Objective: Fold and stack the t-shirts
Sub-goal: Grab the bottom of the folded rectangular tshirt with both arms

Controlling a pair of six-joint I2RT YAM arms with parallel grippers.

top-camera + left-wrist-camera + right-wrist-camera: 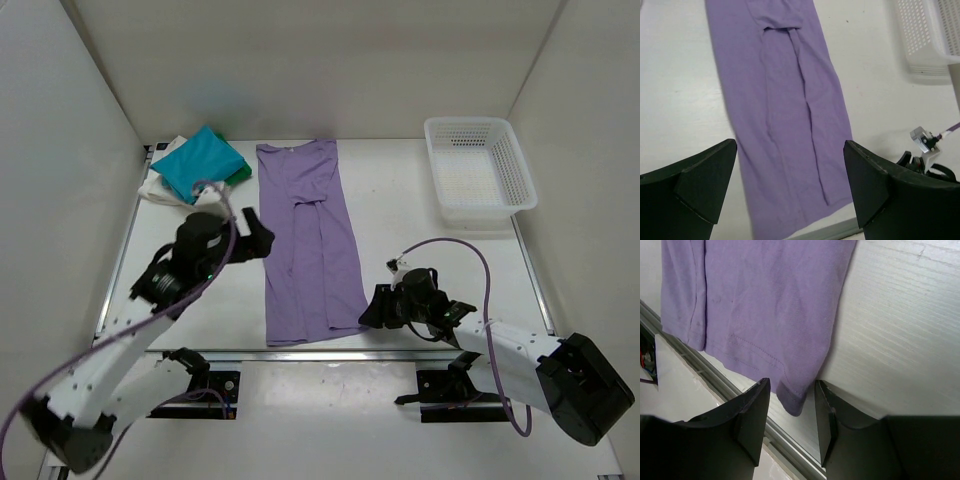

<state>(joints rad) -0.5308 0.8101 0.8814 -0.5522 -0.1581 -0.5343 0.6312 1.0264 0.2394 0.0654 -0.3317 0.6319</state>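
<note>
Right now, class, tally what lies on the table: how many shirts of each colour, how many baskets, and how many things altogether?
Purple shirt: 1
Teal shirt: 1
Green shirt: 1
White shirt: 1
Basket: 1
Total: 5

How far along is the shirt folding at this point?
Done: a folded stack, teal shirt on top, sits at the far left corner. In hand: the purple shirt lies folded lengthwise into a strip; the left tool and right tool are open, the right around its near corner. Left: fold it crosswise and add it to the stack.
</note>
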